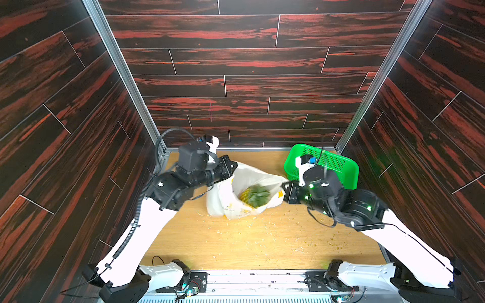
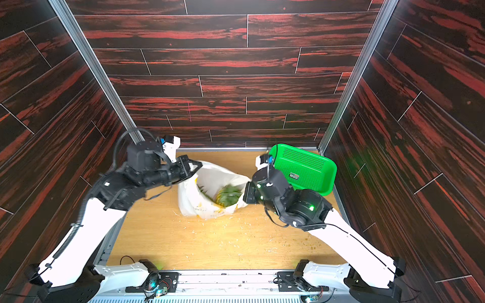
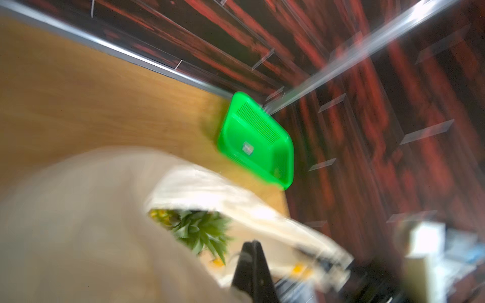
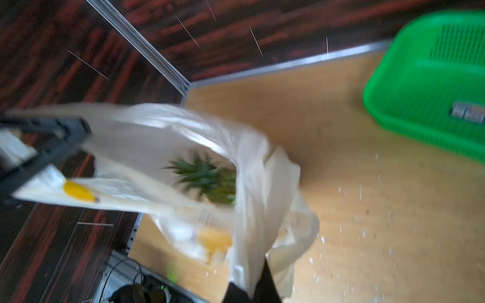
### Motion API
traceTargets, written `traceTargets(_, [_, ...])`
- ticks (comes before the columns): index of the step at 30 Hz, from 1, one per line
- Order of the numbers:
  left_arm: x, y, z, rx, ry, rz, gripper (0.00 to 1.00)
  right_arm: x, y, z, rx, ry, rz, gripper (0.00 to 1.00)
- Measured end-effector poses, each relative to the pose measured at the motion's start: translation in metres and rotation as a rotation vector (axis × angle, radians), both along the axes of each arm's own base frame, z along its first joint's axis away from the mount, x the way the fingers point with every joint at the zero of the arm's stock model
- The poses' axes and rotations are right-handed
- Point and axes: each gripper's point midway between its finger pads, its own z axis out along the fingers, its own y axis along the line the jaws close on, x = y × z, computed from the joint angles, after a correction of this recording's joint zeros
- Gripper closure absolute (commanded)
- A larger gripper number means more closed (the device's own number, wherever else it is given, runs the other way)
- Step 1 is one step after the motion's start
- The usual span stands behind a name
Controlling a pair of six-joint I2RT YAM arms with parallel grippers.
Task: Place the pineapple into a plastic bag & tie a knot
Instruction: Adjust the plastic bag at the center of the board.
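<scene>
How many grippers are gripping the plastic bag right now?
2. The left gripper is shut on the left rim of the plastic bag; the right gripper is shut on its right rim, by the green basket. The pineapple sits inside.

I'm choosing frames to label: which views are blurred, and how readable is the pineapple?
Left wrist view: heavy motion smear, plastic bag a beige streak, pineapple leaves readable; right wrist view: milder smear, green basket soft; both top views: mostly sharp, the pineapple slightly blurred.

Lab rig: aluminium-framed panel enclosure (image 1: 124,76)
</scene>
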Motion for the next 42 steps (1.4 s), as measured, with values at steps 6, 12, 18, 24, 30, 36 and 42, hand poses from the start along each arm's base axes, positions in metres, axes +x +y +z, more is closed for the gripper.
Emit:
traceTargets(6, [-0.007,0.009,-0.018,0.295,0.013,-0.127,1.00,0.027,0.015,0.044,-0.010,-0.161,0.033,1.00])
traceTargets(12, [-0.013,-0.011,-0.016,0.213,0.027,-0.217,1.00,0.053,0.018,0.073,-0.055,-0.260,0.035,1.00])
traceTargets(18, [-0.012,-0.019,-0.010,0.079,-0.008,-0.192,1.00,0.068,0.004,0.076,-0.059,-0.278,0.007,1.00])
traceTargets(24, [0.005,-0.019,-0.003,0.059,-0.055,-0.128,1.00,0.066,0.005,0.056,-0.085,-0.238,0.039,1.00])
traceTargets(30, [-0.010,-0.032,-0.002,-0.014,-0.102,-0.235,1.00,0.034,-0.010,0.035,-0.077,-0.222,0.117,1.00])
traceTargets(36, [-0.024,-0.031,-0.053,0.004,-0.040,-0.286,0.75,0.011,-0.013,0.019,-0.024,-0.184,0.186,1.00])
traceTargets(42, [-0.024,-0.021,-0.056,0.067,-0.115,-0.266,0.47,0.015,0.005,0.017,0.003,-0.161,0.229,1.00])
